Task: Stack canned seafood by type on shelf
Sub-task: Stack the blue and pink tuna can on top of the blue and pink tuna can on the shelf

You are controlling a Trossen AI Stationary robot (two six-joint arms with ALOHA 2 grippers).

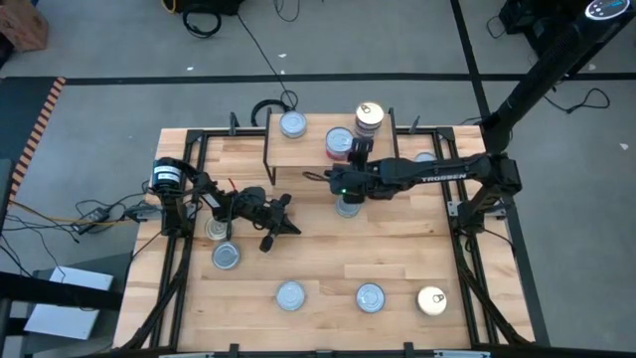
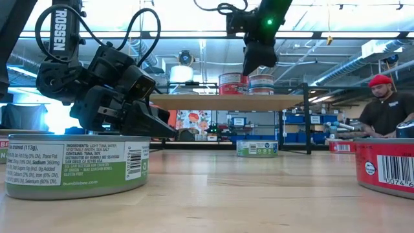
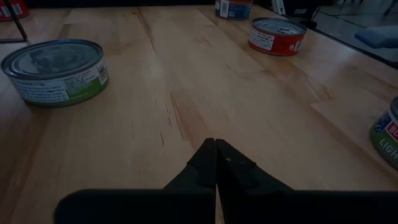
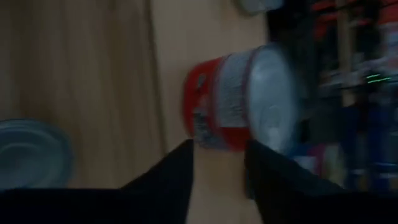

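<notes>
While reaching in over the shelf (image 1: pixel 310 151), right gripper (image 1: pixel 356 149) level with the board, fingers (image 4: pixel 176 174) apart. Just past its tips, a two-high stack of red-labelled tins (image 1: pixel 340 142) on the board; contact with it not clear from any view. Beside that stack, on the arm's side of the gripper, a two-high stack with a gold top (image 1: pixel 369 117). Farther out beyond the tips, a silver-blue tin (image 1: pixel 292 125) at the board's other end. Directly beneath the right arm, one tin (image 1: pixel 348 206) on the table.

Left gripper (image 1: pixel 275 223) low over the wood, fingers pressed together, holding nothing. Behind it, near its arm, two tins (image 1: pixel 227 256) close together. Well ahead of it along the near edge, two silver tins (image 1: pixel 290 294) and a gold-topped tin (image 1: pixel 431 300).

Surface: slatted light-wood tabletop (image 1: pixel 328 249), pale grain and darker seams, inside a black frame. Around it, grey floor crossed by dark lines and loose cables. Behind the table, bright ceiling lights, pipes, blue storage racks, and a person in a red cap (image 2: pixel 388 103) at one side.
</notes>
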